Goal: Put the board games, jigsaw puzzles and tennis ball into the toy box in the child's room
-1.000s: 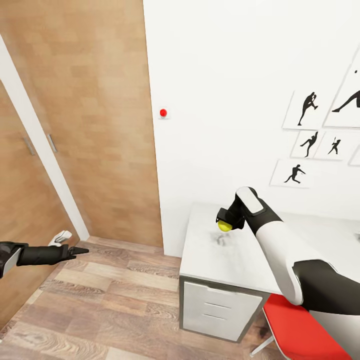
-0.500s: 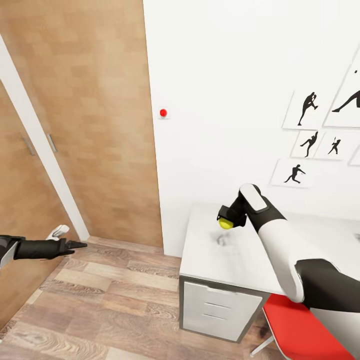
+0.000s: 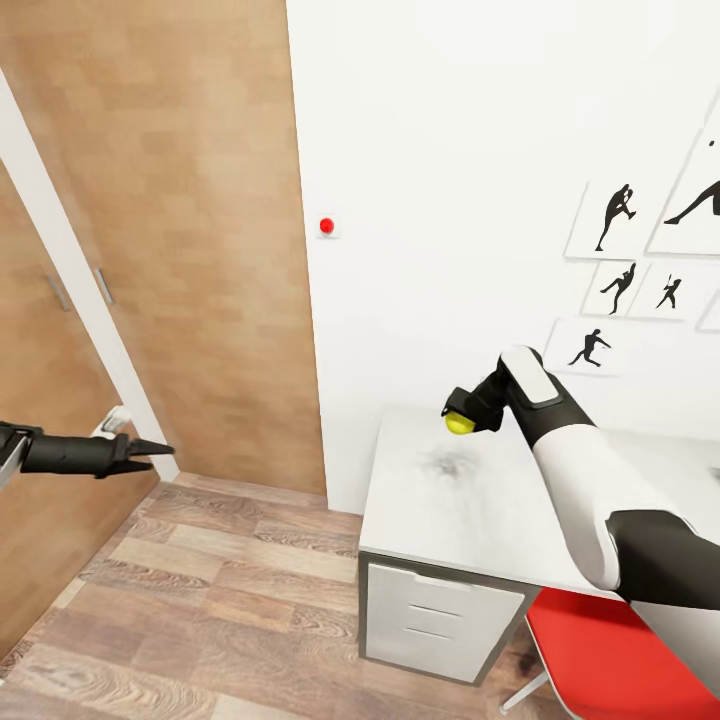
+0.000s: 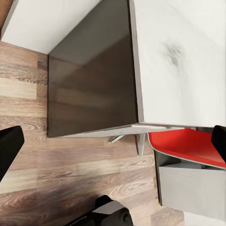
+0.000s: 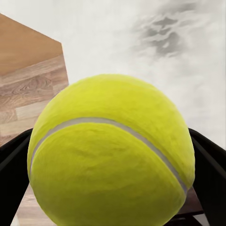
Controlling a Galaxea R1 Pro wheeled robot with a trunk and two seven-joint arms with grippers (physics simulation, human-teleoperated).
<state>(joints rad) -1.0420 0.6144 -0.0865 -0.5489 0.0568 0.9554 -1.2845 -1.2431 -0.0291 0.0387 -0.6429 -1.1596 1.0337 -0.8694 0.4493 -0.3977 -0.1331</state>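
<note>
Yellow-green tennis ball (image 5: 112, 153) between right fingers (image 5: 12, 165), above table (image 3: 450, 510)

White wall (image 3: 450, 150) with silhouette prints (image 3: 640, 250), wooden wardrobe doors (image 3: 180, 200), wood-plank floor (image 3: 200, 600), red chair (image 3: 600, 660)

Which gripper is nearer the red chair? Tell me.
Right. The right gripper holds the tennis ball above the table, beside the red chair; the left gripper hangs by the wooden door.

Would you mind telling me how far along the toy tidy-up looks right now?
Nothing looks stowed yet. In hand: the right gripper holds the tennis ball lifted above the table. Left: carrying it to the toy box; the left gripper looks empty.
</note>
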